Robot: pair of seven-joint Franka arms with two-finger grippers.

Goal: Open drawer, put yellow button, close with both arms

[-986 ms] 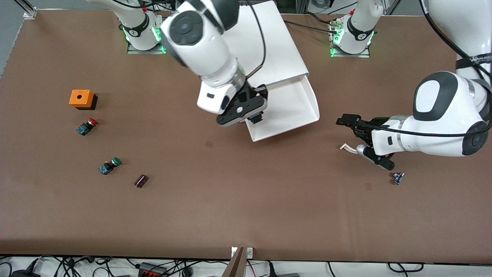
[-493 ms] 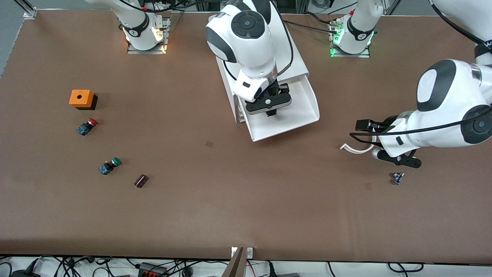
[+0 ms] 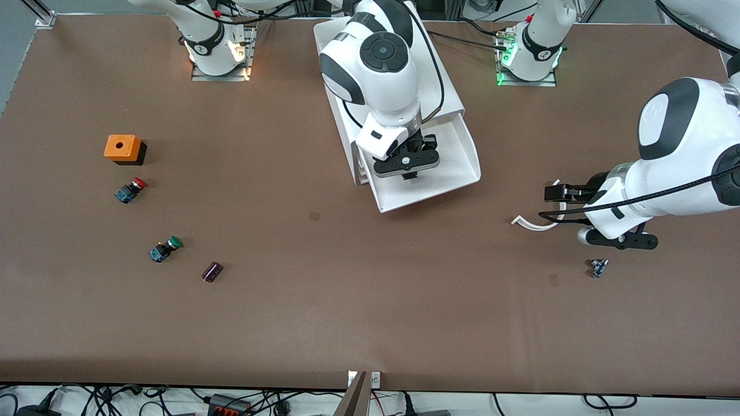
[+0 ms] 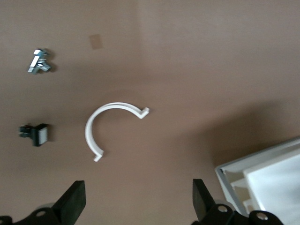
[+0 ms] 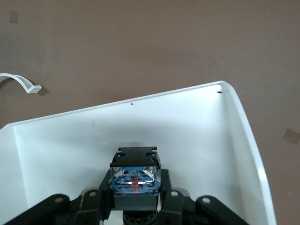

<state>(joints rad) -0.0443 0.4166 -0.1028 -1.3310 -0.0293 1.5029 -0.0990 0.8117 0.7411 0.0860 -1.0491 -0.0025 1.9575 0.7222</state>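
Note:
The drawer (image 3: pixel 430 196) is pulled out of the top of the white cabinet (image 3: pixel 445 86), its tray (image 5: pixel 187 122) bare inside. My right gripper (image 3: pixel 406 167) hangs over the tray, shut on the yellow button (image 5: pixel 135 180). Only the button's black-and-blue body shows between the fingers; its cap is hidden. My left gripper (image 3: pixel 563 215) is open with nothing between its fingers (image 4: pixel 75 201), high over the table toward the left arm's end, beside a white curved clip (image 3: pixel 535 224).
An orange box (image 3: pixel 121 147), a red-capped button (image 3: pixel 130 189), a green-capped button (image 3: pixel 165 248) and a dark cylinder (image 3: pixel 212 271) lie toward the right arm's end. A small metal part (image 3: pixel 598 267) lies near the left gripper. The two lower drawers' corners (image 4: pixel 243 187) show.
My right gripper swung from the drawer's edge to over the middle of the tray, still holding the button. The left arm drew back toward its own end of the table.

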